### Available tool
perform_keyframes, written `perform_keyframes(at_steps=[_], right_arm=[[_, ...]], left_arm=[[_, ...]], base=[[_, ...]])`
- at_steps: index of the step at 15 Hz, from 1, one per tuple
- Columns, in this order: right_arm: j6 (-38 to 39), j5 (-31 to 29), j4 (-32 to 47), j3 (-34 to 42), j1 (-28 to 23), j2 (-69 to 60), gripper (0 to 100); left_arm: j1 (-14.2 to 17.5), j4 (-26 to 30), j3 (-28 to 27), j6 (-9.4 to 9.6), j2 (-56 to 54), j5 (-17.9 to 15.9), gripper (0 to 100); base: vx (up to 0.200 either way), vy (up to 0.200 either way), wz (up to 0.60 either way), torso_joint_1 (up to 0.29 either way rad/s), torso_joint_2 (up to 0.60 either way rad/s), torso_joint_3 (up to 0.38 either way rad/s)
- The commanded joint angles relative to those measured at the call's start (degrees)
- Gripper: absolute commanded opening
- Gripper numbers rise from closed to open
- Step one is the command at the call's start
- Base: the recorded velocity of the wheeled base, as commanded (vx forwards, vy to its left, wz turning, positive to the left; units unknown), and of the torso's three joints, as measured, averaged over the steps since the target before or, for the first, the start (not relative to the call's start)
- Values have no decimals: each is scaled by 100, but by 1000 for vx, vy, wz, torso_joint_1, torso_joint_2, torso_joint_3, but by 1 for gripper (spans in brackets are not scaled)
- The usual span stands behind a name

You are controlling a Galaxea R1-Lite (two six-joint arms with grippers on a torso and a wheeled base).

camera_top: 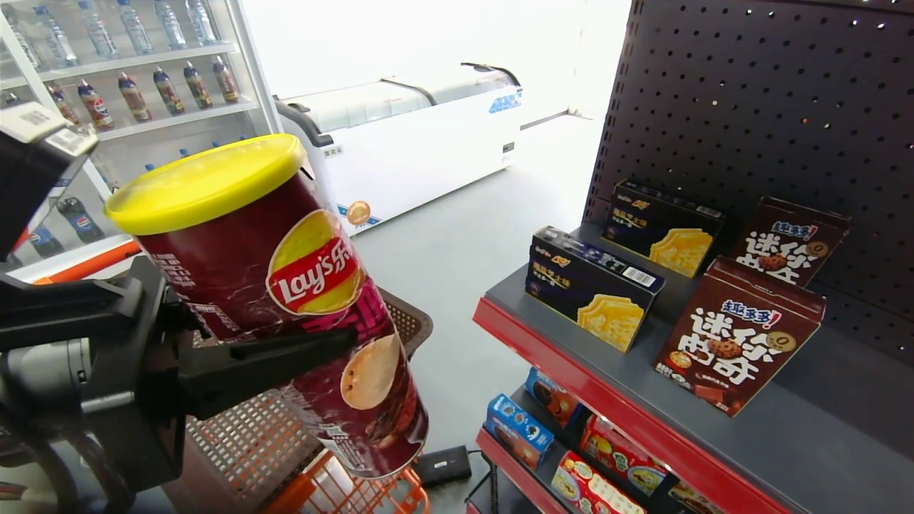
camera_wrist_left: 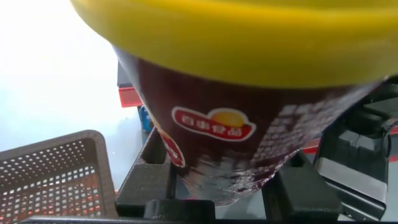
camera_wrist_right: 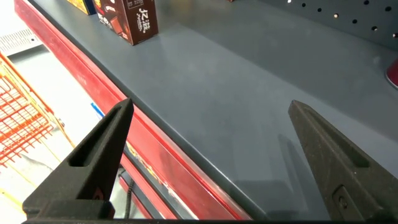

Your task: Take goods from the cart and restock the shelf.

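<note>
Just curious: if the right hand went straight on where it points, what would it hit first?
Likely the grey shelf board; the right hand points down at it, though depth is unclear.

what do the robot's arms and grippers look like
Both are matte black. The left gripper has long flat jaws on a blocky body, behind it a grey cylindrical wrist joint and black cables. The right gripper has tapered, wedge-shaped jaws.

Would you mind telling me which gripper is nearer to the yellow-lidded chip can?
Left. The left gripper is shut around the chip can at its middle; the right gripper hangs open over the grey shelf, away from it.
</note>
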Motion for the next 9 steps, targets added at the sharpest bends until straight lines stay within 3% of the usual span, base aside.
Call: perform_keyframes(at_steps=[1, 6, 9], right_arm=[[-4, 1, 0, 0, 0, 2, 100], [-4, 1, 0, 0, 0, 2, 100], [-4, 9, 0, 0, 0, 2, 100]], left_arm=[[-33, 5, -8, 55, 77, -3, 0], [-244, -4, -34, 72, 174, 5, 0], [-323, -4, -34, 72, 182, -3, 0]], base=[[0, 0, 0, 0, 0, 0], [0, 0, 0, 0, 0, 0], [0, 0, -600, -2, 2, 9]])
